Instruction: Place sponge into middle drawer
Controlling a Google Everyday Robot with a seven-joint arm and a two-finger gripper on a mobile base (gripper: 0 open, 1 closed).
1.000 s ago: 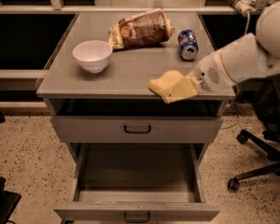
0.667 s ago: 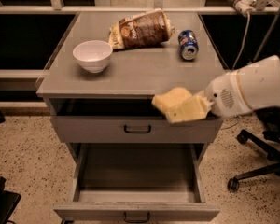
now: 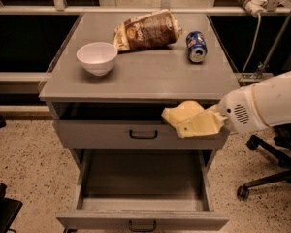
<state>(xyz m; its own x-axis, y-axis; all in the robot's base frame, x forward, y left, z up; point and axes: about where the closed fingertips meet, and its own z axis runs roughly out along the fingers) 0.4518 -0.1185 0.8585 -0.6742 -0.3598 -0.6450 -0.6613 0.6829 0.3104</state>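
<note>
The pale yellow sponge (image 3: pixel 180 111) is held in my gripper (image 3: pixel 186 124), which reaches in from the right on a white arm (image 3: pixel 266 106). The gripper is shut on the sponge and holds it in the air in front of the upper drawer's face (image 3: pixel 102 132), right of that drawer's handle. The middle drawer (image 3: pixel 111 221) is pulled wide open below it, and its grey inside is bare. The sponge hangs over the drawer's back right part, well above its floor.
On the cabinet top (image 3: pixel 150 76) stand a white bowl (image 3: pixel 97 57), a brown bread bag (image 3: pixel 148 30) and a blue can (image 3: pixel 196 46). The upper drawer is shut. An office chair base (image 3: pixel 266 178) stands at the right, and a dark object (image 3: pixel 0 210) at the lower left.
My gripper has carried the sponge off the cabinet top's front right edge, forward and down, to in front of the upper drawer. The drawers, bowl, bag and can have not moved.
</note>
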